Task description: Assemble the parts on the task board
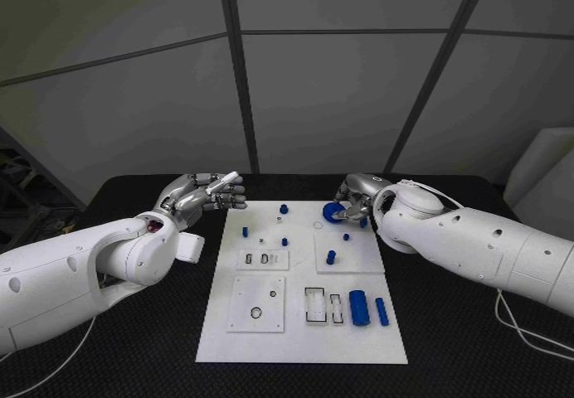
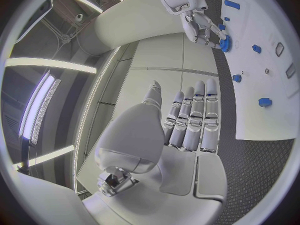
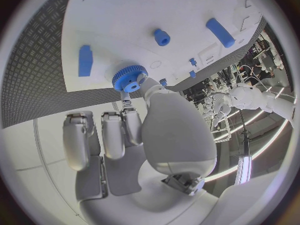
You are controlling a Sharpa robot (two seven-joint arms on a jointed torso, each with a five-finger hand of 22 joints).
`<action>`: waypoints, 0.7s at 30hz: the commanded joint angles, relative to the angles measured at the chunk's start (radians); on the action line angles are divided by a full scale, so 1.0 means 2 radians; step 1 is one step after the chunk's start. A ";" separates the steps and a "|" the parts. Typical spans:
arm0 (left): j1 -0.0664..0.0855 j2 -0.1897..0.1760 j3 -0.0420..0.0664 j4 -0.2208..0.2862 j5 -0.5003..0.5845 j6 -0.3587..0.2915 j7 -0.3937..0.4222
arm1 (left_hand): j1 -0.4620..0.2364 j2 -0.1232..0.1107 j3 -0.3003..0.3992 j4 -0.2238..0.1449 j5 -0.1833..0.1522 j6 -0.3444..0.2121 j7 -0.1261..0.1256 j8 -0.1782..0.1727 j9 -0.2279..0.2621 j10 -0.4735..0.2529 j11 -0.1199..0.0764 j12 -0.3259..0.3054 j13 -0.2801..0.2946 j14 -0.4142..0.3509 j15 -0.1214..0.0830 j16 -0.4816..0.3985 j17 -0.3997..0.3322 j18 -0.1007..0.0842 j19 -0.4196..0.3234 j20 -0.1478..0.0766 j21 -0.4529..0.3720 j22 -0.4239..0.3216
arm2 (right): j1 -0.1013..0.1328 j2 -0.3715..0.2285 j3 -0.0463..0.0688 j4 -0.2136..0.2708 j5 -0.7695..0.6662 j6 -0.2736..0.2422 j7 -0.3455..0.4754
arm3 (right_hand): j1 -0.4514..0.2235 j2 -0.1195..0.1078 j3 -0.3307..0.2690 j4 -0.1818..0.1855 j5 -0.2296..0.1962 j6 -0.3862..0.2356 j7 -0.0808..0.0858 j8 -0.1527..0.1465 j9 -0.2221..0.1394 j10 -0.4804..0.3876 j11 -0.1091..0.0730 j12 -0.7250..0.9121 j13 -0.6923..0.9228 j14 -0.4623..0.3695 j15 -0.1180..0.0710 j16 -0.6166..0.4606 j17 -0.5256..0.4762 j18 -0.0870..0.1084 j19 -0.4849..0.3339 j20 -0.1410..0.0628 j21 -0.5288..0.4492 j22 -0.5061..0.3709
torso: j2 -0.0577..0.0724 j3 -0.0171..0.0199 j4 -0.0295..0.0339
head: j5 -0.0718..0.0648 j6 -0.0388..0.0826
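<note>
Head view: showed the flat white rectangular task board [image 1: 227, 344] at centre frame on the black textured table [image 1: 108, 356], with bare tabletop along its left, right and lower edges. Found the silver left hand [image 1: 201, 196] raised just off the board's upper left corner, released, fingers straight and grasping nothing. Placed the silver right hand [image 1: 357, 201] over the board's upper right edge, pinching a blue toothed plastic gear [image 1: 333, 211] at its fingertips. Left several small blue pegs [image 1: 284, 209] standing mid-board and two blue cylinders [image 1: 359, 308] lying at lower right.
</note>
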 commanded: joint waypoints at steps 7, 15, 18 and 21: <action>0.001 -0.001 0.001 0.003 -0.002 0.006 0.000 | 0.000 0.003 -0.001 -0.003 -0.002 0.000 0.003 -0.003 0.000 0.001 0.001 -0.003 -0.001 0.001 0.003 -0.003 0.000 -0.007 0.000 0.004 -0.002 -0.001 | 0.002 -0.004 0.001 0.057 -0.035 -0.051 -0.013 | -0.001 0.004 0.000 -0.005 0.005 0.011 -0.006 0.000 0.005 0.003 -0.001 0.004 0.048 0.032 -0.005 0.003 0.035 -0.004 0.051 -0.004 0.003 0.132 | 0.000 -0.0008 0.0005 | 0.001 0.003; 0.001 0.000 0.001 0.003 -0.002 0.006 0.000 | 0.000 0.003 -0.001 -0.003 -0.002 0.000 0.003 -0.003 0.000 0.001 0.001 -0.003 -0.001 0.001 0.003 -0.003 0.000 -0.007 0.000 0.004 -0.002 -0.001 | 0.002 0.033 0.000 0.058 -0.068 -0.054 -0.016 | -0.002 0.003 0.000 -0.006 0.006 0.012 -0.006 0.000 0.005 0.004 -0.001 0.004 0.049 0.032 -0.005 0.003 0.035 -0.004 0.051 -0.004 0.003 0.132 | 0.001 -0.0007 0.0015 | 0.004 0.003; 0.001 0.001 0.001 0.003 -0.002 0.006 0.000 | 0.000 0.003 -0.001 -0.003 -0.002 0.000 0.003 -0.003 0.000 0.001 0.001 -0.003 -0.001 0.001 0.003 -0.004 0.000 -0.007 0.000 0.004 -0.002 -0.001 | 0.002 0.048 0.000 0.049 -0.077 -0.053 -0.016 | -0.002 0.003 0.000 -0.006 0.006 0.012 -0.006 0.000 0.005 0.004 -0.001 0.004 0.049 0.032 -0.005 0.003 0.035 -0.004 0.051 -0.004 0.003 0.132 | 0.002 -0.0007 0.0018 | 0.005 0.002; 0.001 0.002 0.001 0.003 -0.002 0.007 0.000 | 0.000 0.003 -0.001 -0.003 -0.002 0.000 0.003 -0.003 0.000 0.001 0.001 -0.003 -0.001 0.001 0.003 -0.004 0.000 -0.007 0.000 0.004 -0.002 -0.001 | 0.002 0.061 -0.007 0.039 -0.082 -0.051 -0.015 | -0.002 0.003 0.000 -0.006 0.006 0.012 -0.006 0.000 0.005 0.004 -0.001 0.005 0.049 0.032 -0.005 0.003 0.035 -0.004 0.051 -0.004 0.003 0.132 | 0.002 -0.0001 0.0019 | 0.006 0.001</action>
